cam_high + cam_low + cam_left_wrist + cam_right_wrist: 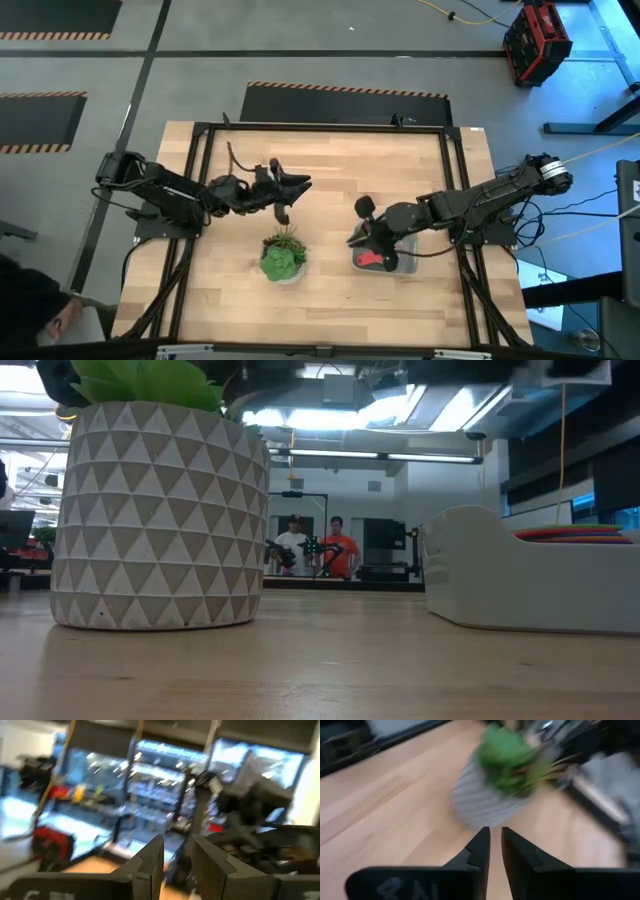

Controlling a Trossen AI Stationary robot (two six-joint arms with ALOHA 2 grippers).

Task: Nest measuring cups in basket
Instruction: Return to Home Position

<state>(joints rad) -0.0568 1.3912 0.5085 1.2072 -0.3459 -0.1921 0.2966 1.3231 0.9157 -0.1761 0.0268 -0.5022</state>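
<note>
The basket (405, 264) stands on the table at the right (520, 585). Measuring cups lie nested in it, with a red one (370, 258) on top; their stacked rims (580, 533) show above the basket wall. My right gripper (357, 238) hangs above the basket's left end, slanting down toward the plant. Its fingers (495, 837) are almost together with nothing between them. My left gripper (300, 183) is raised over the table's middle, beyond the plant, pointing right. Its fingers (177, 852) stand a narrow gap apart and hold nothing.
A green spiky plant (283, 256) in a white patterned pot (150, 520) stands left of the basket, near the table's front middle (485, 800). Bare wood lies between pot and basket. Two people stand far off in the room behind the table.
</note>
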